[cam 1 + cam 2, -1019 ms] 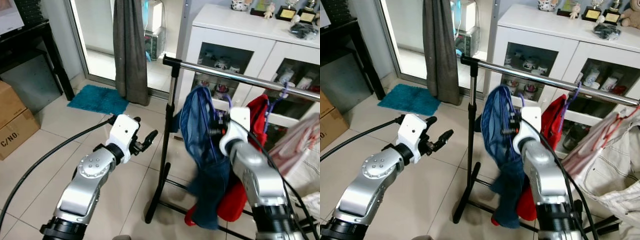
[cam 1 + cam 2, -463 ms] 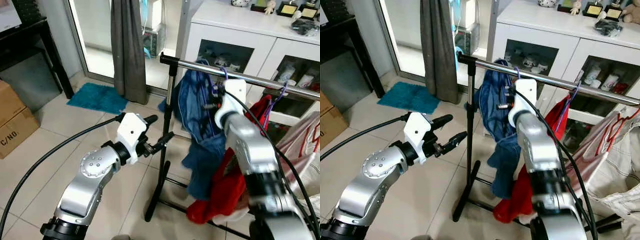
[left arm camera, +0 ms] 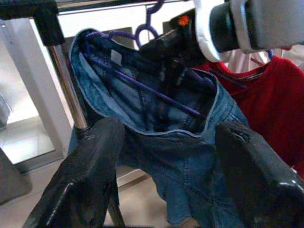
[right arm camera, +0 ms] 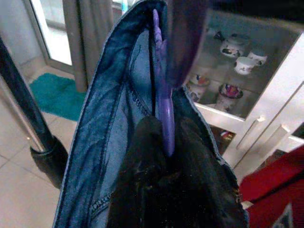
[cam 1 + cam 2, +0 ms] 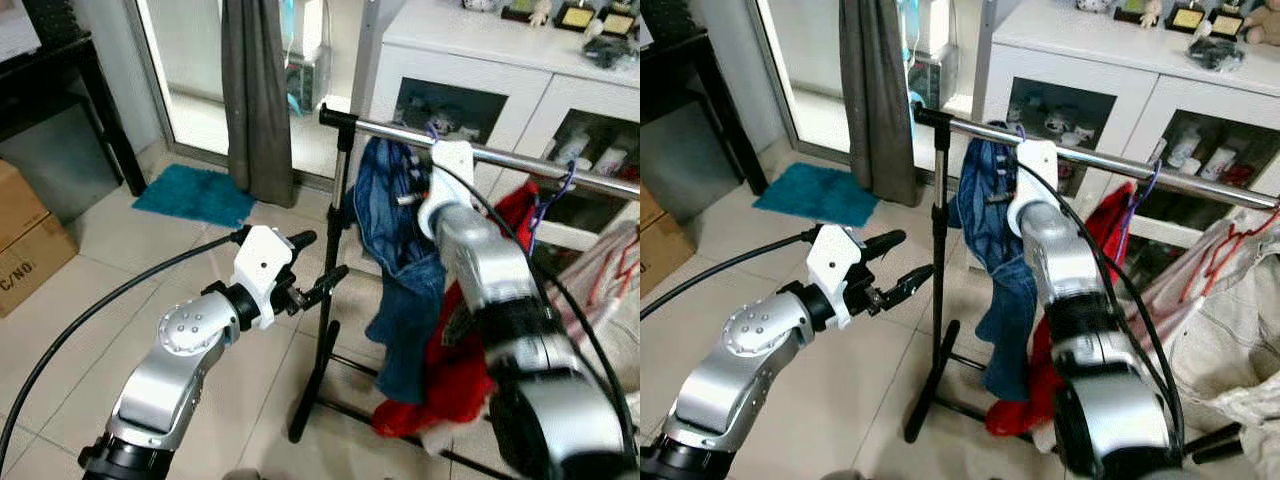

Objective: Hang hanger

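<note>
A tiled floor (image 5: pixel 80 290) is spreading under a clothes rail (image 5: pixel 520 160) standing before a white cabinet (image 5: pixel 1110 60). Left of the rail's post, the left tool (image 5: pixel 318 262) is hovering released. At the rail, the right tool (image 4: pixel 164 142) is clenching the purple hanger (image 4: pixel 161 95) carrying blue jeans (image 5: pixel 400 270).

On the chrome clothes rail (image 5: pixel 1110 160) hang four garments: one blue denim piece (image 5: pixel 995 250) nearest the rail's black end post, one red garment (image 5: pixel 1095 250) next along, then one pale striped garment (image 5: pixel 1210 300), and one cream garment farthest out. Two purple hangers show at the rail, one (image 3: pixel 147 28) in the denim and one (image 5: pixel 1152 185) above the red garment. Two grippers are by the rail: the left gripper (image 5: pixel 898 268) and the right gripper (image 4: pixel 164 142).
</note>
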`<state>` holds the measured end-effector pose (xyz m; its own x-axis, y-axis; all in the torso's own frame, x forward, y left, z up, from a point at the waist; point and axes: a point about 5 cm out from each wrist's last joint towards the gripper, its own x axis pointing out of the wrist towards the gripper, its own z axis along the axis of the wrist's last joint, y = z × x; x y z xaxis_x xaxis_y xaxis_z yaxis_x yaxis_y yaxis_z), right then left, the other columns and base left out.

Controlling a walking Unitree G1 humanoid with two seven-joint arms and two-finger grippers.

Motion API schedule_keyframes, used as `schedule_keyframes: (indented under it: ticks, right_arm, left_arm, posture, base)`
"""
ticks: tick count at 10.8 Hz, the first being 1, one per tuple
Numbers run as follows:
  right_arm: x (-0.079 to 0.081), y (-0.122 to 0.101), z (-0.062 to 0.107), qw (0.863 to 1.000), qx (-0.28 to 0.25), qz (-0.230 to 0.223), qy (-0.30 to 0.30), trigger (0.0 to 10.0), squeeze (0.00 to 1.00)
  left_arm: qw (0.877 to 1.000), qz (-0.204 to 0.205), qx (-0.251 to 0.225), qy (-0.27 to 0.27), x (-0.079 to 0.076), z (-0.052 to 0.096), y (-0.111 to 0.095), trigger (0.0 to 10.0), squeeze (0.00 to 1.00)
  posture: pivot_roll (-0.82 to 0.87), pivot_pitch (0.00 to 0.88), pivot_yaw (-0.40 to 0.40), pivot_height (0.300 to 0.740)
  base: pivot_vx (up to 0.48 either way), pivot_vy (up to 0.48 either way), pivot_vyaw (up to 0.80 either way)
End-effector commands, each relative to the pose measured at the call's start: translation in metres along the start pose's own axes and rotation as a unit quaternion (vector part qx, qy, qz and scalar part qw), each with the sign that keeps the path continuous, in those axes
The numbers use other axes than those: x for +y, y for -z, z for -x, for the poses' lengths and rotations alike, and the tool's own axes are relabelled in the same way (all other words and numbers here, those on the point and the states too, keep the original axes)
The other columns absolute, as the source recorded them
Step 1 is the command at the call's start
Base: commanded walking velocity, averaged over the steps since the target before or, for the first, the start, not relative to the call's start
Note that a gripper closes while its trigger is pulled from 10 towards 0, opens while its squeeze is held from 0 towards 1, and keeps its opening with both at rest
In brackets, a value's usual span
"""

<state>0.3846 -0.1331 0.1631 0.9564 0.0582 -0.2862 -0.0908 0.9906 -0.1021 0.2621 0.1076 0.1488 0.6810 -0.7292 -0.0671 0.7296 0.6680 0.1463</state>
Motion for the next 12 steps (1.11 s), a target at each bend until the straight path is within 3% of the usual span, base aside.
schedule_keyframes:
  ticks: [1,4,7,8,9,12]
  right_arm:
    - [-0.004,-0.01,-0.004,1.0,-0.003,-0.004,0.01,10.0,0.0]
    - [-0.003,-0.012,-0.011,1.0,0.02,-0.01,0.005,10.0,0.0]
    - [0.002,0.0,-0.013,0.999,0.048,-0.009,-0.017,10.0,0.0]
    - [0.002,0.002,-0.013,0.999,0.046,-0.014,-0.02,10.0,0.16]
    - [0.001,0.0,-0.012,0.999,0.033,-0.021,-0.025,10.0,1.0]
    - [-0.011,-0.009,0.004,0.997,-0.037,-0.038,-0.054,10.0,1.0]
  left_arm:
    - [1.0,-0.004,-0.005,0.008,-0.002,0.0,-0.004,10.0,0.0]
    - [1.0,-0.006,-0.006,0.006,-0.003,0.001,-0.004,10.0,0.0]
    - [1.0,-0.014,-0.004,0.001,-0.003,0.002,-0.003,10.0,0.0]
    - [1.0,-0.015,-0.003,0.0,-0.002,0.002,-0.003,10.0,0.0]
    - [1.0,-0.016,-0.003,-0.003,-0.001,0.001,-0.003,10.0,0.0]
    - [0.999,0.007,-0.015,-0.04,0.008,0.001,-0.006,10.0,0.0]
  posture:
    - [0.15,0.0,-0.053,0.74]
    - [0.16,0.0,-0.064,0.74]
    - [0.16,0.0,-0.064,0.74]
    - [0.16,0.0,-0.06,0.74]
    - [0.15,0.0,-0.058,0.74]
    - [0.15,0.0,-0.029,0.74]
  base:
    - [0.0,0.0,0.0]
    - [0.0,0.0,0.0]
    - [0.0,0.0,0.0]
    - [0.0,0.0,0.0]
    - [0.0,0.0,0.0]
    - [0.0,0.0,0.0]
